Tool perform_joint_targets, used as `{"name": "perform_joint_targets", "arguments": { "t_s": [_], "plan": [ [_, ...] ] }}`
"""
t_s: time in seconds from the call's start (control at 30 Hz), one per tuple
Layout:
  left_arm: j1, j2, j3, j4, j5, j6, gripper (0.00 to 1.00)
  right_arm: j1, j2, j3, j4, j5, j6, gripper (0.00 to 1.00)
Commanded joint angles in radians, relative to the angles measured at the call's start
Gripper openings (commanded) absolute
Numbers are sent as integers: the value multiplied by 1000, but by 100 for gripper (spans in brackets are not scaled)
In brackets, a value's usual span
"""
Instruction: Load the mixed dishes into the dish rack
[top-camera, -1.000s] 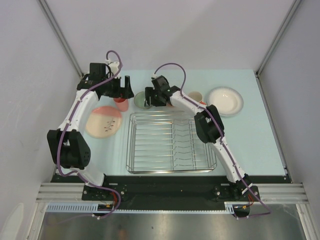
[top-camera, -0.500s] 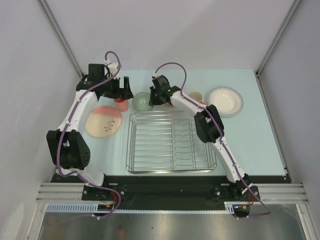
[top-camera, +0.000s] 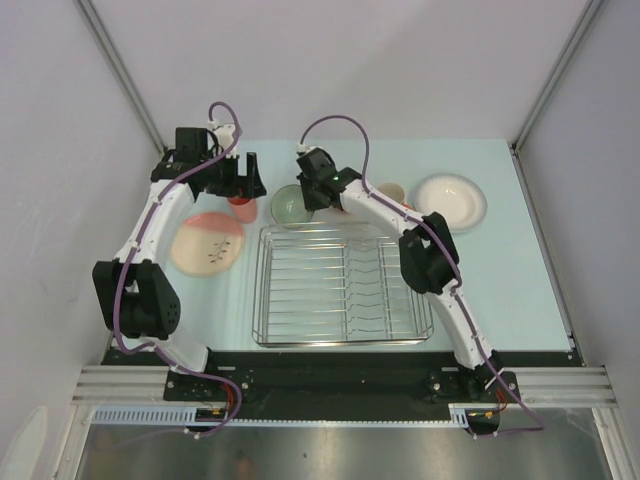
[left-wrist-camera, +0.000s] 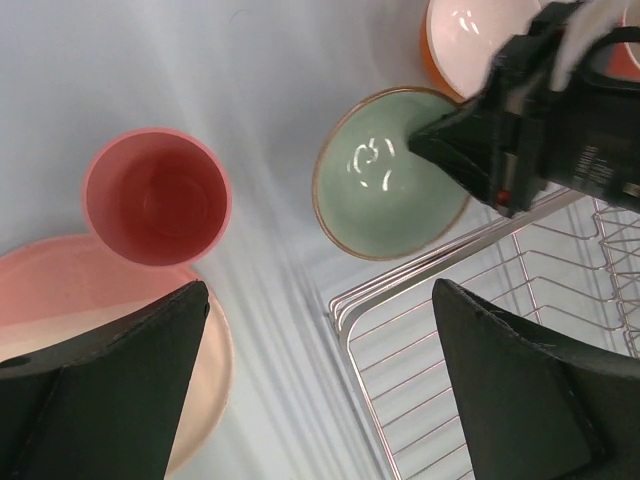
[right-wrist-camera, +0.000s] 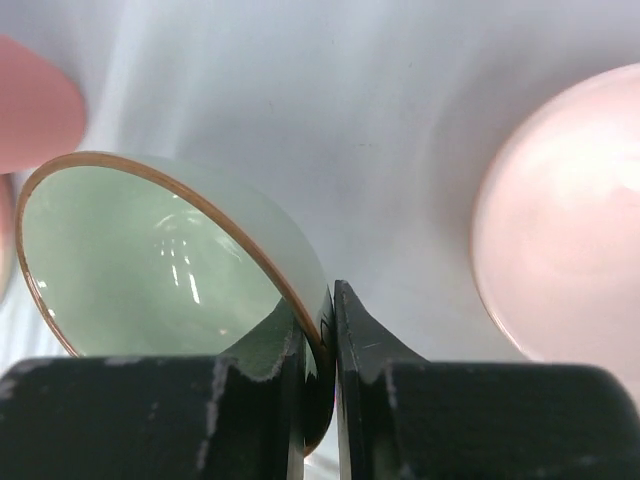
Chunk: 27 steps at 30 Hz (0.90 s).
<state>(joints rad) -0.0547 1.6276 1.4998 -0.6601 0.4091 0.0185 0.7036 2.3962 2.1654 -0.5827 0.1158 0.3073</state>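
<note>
While the silver wire dish rack (top-camera: 340, 285) sits dead centre in the top view, the big pink-and-cream leaf-patterned plate (top-camera: 207, 243) lies flat just left of it, and the white plate (top-camera: 450, 202) is off at the upper right. The sage-green bowl (top-camera: 290, 207) is just above the rack's upper-left corner, with the right gripper (right-wrist-camera: 325, 320) pinching its rim. The pink tumbler (left-wrist-camera: 157, 195) stands upright just left of the bowl, left gripper (left-wrist-camera: 320, 300) spread wide above it.

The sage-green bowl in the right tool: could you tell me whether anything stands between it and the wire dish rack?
Nothing visible does. The right tool pinches the rim of the sage-green bowl, and the silver wire dish rack lies beside it.
</note>
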Motion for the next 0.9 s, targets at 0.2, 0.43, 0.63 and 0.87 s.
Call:
{"name": "perform_joint_targets", "arguments": {
  "t_s": [0.2,0.43,0.63,0.87],
  "plan": [
    [21,-18,30,28,43,3,99,115,-454,-139,-77,673,-109,0],
    [26,-11,37,33,54,3,99,168,-597,-306,-444,1070,149,0],
    [27,-2,45,36,60,-3,99,165,-601,-457,-942,1037,572,0],
    [27,8,45,42,76,-12,99,125,-687,-619,-942,929,682,0]
  ]
}}
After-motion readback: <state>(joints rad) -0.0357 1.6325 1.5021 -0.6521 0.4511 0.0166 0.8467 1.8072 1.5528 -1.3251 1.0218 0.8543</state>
